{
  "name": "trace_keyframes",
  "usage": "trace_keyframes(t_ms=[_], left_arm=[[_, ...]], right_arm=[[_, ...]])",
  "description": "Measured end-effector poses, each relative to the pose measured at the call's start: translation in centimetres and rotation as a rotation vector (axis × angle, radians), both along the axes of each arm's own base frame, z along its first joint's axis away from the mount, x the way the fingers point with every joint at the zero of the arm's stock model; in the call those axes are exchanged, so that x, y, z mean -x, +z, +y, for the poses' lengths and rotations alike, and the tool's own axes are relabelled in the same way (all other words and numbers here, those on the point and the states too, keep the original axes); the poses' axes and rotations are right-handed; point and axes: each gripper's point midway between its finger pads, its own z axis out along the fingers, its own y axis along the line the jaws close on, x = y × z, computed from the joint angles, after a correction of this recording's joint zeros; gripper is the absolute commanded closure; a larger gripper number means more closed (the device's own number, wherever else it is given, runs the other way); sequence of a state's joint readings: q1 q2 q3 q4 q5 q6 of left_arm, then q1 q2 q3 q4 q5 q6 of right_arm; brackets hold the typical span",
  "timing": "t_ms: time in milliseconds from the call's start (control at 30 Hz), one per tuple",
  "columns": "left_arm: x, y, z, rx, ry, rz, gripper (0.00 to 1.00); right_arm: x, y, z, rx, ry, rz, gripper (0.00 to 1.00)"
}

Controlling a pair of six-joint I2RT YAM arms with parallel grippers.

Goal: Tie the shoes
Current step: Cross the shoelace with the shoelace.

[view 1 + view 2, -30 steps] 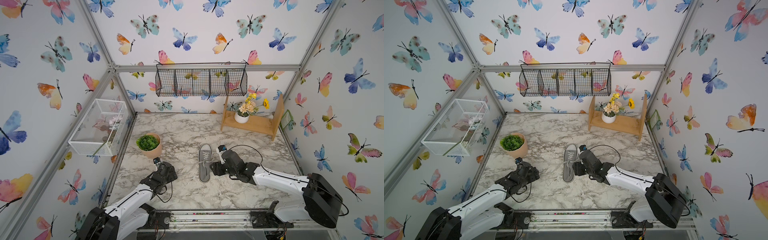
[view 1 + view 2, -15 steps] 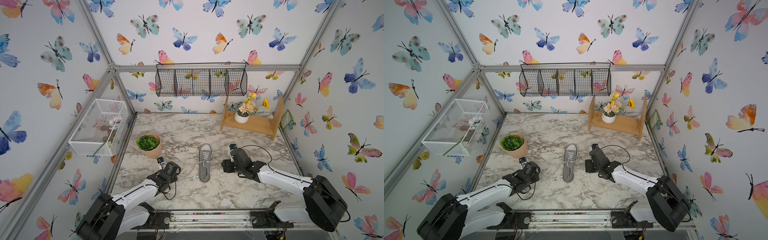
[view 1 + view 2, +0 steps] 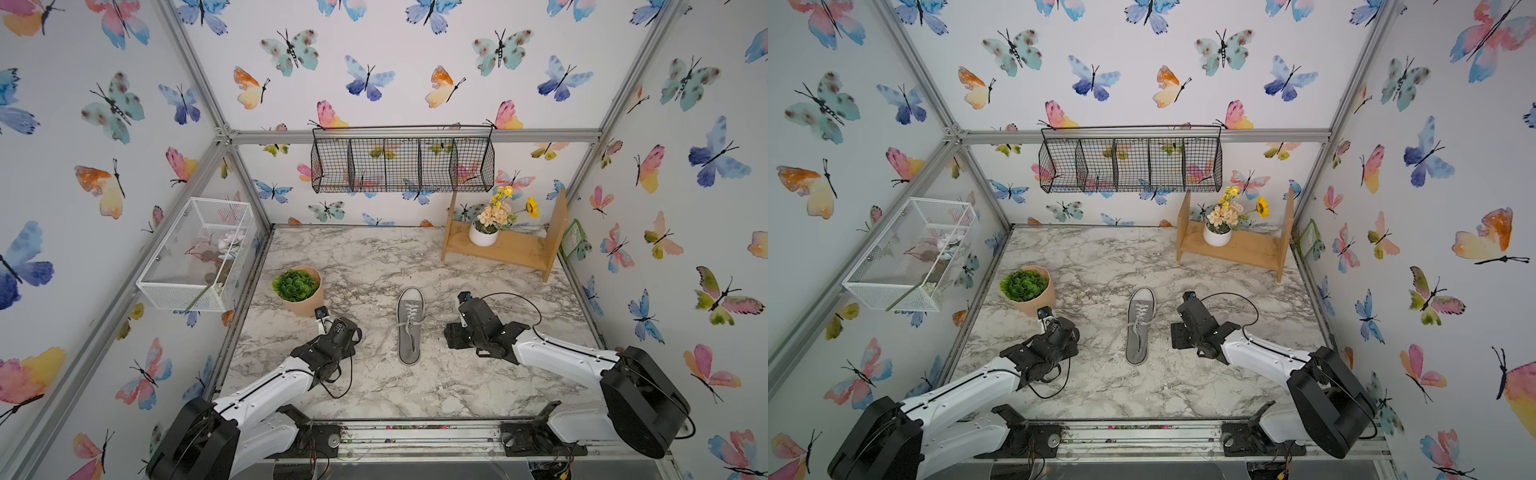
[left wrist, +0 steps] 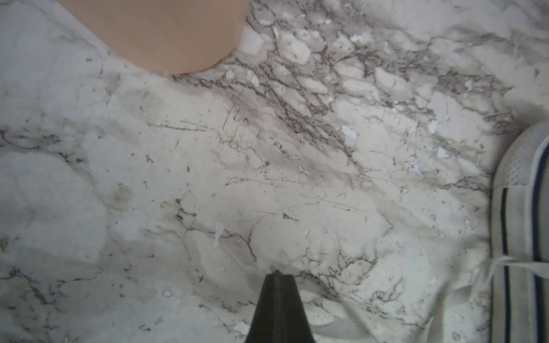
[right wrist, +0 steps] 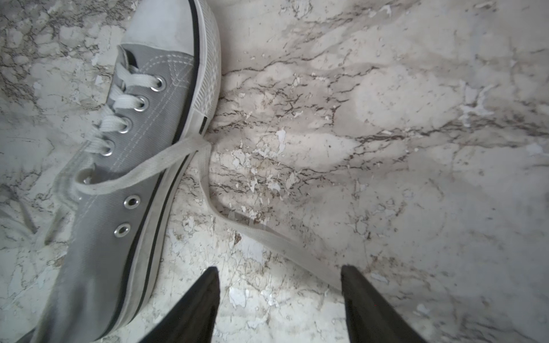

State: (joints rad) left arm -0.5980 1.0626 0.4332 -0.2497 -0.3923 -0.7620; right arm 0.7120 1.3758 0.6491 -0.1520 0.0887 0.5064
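1. Plainly early going: one grey shoe (image 3: 409, 328) sits on its sole at the front middle of the marble surface (image 3: 374, 257), toe toward the back wall. It lies between my left hand (image 4: 277, 274) and my right hand (image 5: 279, 268), and as far as I can see neither touches it. I judge the tying barely begun.
2. Done, as far as shows: the white laces are threaded through the eyelets. No knot or bow is visible, and a loose end trails off the shoe onto the surface on each side.
3. Left to do, by my reckoning: gather both ends, cross them, pull the first knot, form the loops and cinch a bow.
4. My left hand is clenched tight, its tips low over the surface and off to the side of the shoe's sole. A lace (image 4: 511, 262) runs out from the shoe on that side, but I cannot tell whether it is pinched.
5. My right hand stands released and grasps nothing. The other lace end (image 5: 261, 233) lies on the surface, running in toward the gap between its spread fingers.
6. Count, biggest first:
   - one surface
   - one black wire basket (image 3: 403, 166) on the back wall
   - one white mesh basket (image 3: 195, 253) on the side wall
   - one wooden shelf (image 3: 503, 249)
   - two hands
   - one shoe, not a pair
   - one potted plant (image 3: 299, 289)
   - one vase of flowers (image 3: 484, 235) on the shelf
   - two loose lace ends
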Motion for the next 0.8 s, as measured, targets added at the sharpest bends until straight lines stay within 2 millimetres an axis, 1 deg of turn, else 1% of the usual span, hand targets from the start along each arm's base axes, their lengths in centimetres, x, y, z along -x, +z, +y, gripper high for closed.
trace_keyframes(t_ms=[100, 233, 333, 567, 633, 800], left_arm=[[-0.3, 0.8, 0.1, -0.008, 0.001, -0.021, 1.00], [-0.1, 0.7, 0.4, -0.032, -0.002, -0.010, 1.00], [0.0, 0.5, 0.5, -0.043, -0.008, -0.001, 1.00], [0.0, 0.6, 0.5, -0.064, -0.031, 0.001, 1.00], [-0.3, 1.0, 0.3, -0.066, -0.041, -0.008, 1.00], [-1.2, 2.2, -0.3, -0.065, -0.064, -0.043, 1.00]], right_arm=[[0.2, -0.4, 0.1, -0.003, 0.003, 0.017, 0.33], [0.5, -1.1, 0.3, -0.007, 0.005, 0.047, 0.34], [0.7, -2.0, 0.1, 0.012, 0.003, 0.071, 0.34], [1.2, -3.1, -1.0, 0.085, 0.001, 0.095, 0.33], [1.2, -3.5, -1.4, 0.112, 0.003, 0.100, 0.33], [1.1, -3.5, -2.0, 0.157, 0.001, 0.093, 0.32]])
